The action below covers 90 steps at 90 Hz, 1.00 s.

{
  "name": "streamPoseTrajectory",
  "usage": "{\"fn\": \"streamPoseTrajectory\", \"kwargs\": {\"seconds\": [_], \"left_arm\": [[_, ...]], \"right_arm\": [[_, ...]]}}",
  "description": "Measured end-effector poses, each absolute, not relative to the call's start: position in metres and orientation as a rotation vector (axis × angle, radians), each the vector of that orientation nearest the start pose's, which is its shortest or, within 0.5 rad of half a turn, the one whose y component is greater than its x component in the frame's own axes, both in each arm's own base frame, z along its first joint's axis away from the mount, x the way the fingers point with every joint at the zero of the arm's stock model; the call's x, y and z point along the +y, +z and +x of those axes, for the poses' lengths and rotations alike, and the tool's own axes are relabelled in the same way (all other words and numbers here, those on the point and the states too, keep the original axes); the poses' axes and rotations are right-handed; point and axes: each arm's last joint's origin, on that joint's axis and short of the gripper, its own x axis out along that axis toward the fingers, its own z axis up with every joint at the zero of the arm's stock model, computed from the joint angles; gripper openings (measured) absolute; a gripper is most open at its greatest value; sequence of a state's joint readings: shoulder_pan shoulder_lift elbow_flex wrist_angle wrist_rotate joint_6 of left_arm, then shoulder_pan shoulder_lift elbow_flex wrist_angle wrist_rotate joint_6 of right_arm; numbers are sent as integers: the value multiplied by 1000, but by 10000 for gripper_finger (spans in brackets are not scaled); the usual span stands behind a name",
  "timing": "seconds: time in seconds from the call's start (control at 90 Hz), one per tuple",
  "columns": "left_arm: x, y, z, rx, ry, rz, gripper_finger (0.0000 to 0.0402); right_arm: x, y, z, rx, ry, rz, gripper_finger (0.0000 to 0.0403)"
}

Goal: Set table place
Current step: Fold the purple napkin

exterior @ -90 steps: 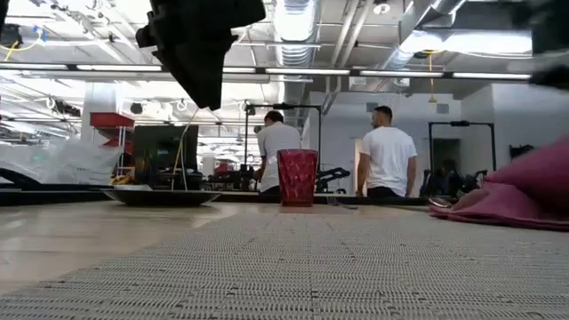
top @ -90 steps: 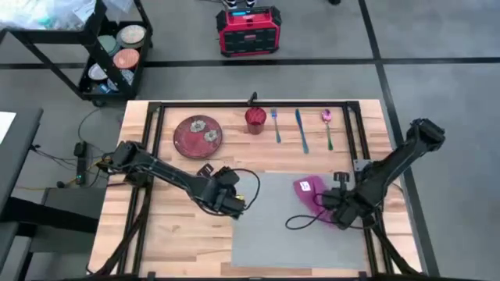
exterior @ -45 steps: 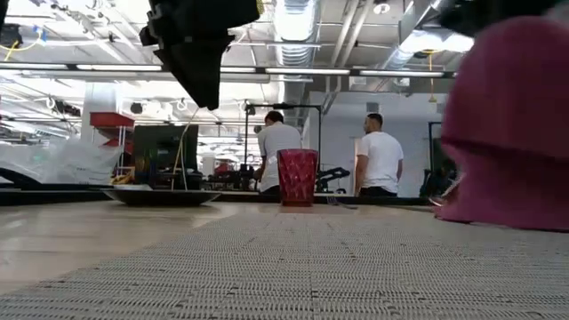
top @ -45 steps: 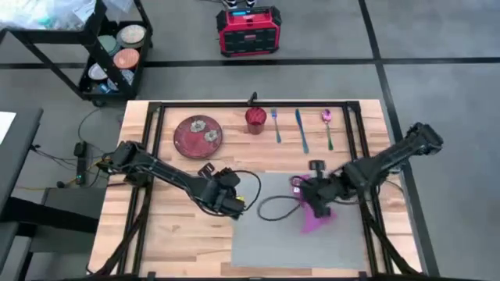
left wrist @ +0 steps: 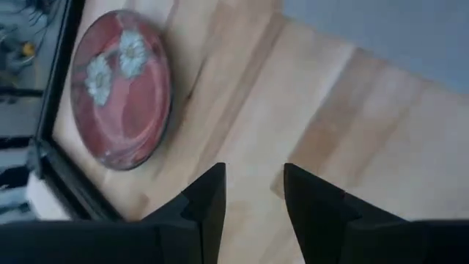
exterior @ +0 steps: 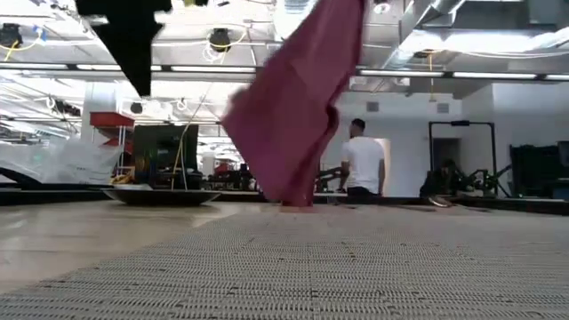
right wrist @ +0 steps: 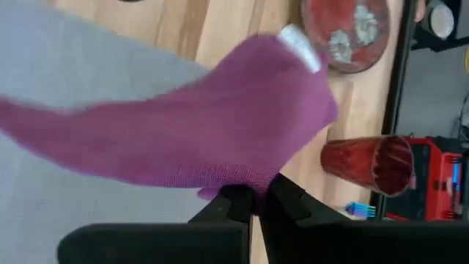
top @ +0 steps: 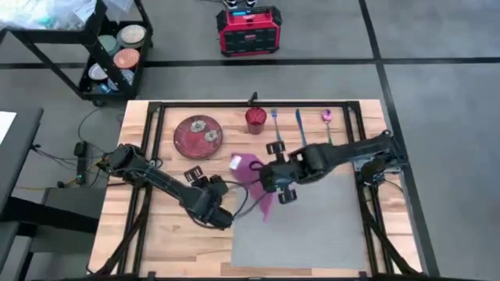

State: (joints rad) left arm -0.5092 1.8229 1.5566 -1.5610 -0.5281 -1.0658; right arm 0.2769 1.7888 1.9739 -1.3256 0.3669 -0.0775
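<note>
A: Starting with the biggest thing, what holds everything?

B: The table (top: 176,234), light wooden planks with a black frame. On its near right part lies the grey placemat (top: 312,226), flat, with nothing resting on it.

A: And the arms?

B: The right arm reaches from the table's right edge across toward the middle. Its gripper (top: 269,178) hangs over the placemat's far left corner, fingers pinched tight on a magenta napkin (top: 251,173). The cloth is lifted clear of the surface and trails loosely; in the low view it hangs as a large drape above the mat.

A: The left one?

B: The left gripper (top: 212,204) sits over bare wood just beside the placemat's left edge. Its fingers (left wrist: 209,198) stand apart with a clear gap and hold nothing.

A: What lies along the far edge?

B: A red plate (top: 198,135) with pale flowers at the left, then a red cup (top: 255,119), then a fork (top: 276,125), a knife (top: 301,129) and a spoon (top: 327,125) side by side, all apart from the placemat.

A: Anything past the table?

B: A person (exterior: 362,164) in a white shirt stands in the room behind.
</note>
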Motion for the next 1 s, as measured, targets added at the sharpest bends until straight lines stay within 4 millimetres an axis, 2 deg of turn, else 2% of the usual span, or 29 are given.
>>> {"fn": "streamPoseTrajectory", "kwargs": {"seconds": [0.211,0.344,0.489,0.6,0.744,0.856,1.0], "left_arm": [[-151,261,277,1259,818,9,119],[-152,261,276,1246,832,-12,119],[-152,261,276,1223,855,-52,119],[-153,261,278,1207,858,-79,119],[-157,260,277,1203,848,-96,119],[-164,260,272,1209,838,-110,119],[-175,260,265,1234,822,-141,119]], "right_arm": [[99,385,295,1255,-81,-373,0],[119,387,277,1235,-33,-352,0],[130,386,267,1229,-6,-304,0],[132,373,283,1203,17,-275,0],[134,340,325,1144,178,-222,0],[130,315,362,1014,419,-184,0],[114,295,401,826,769,-113,1]]}}
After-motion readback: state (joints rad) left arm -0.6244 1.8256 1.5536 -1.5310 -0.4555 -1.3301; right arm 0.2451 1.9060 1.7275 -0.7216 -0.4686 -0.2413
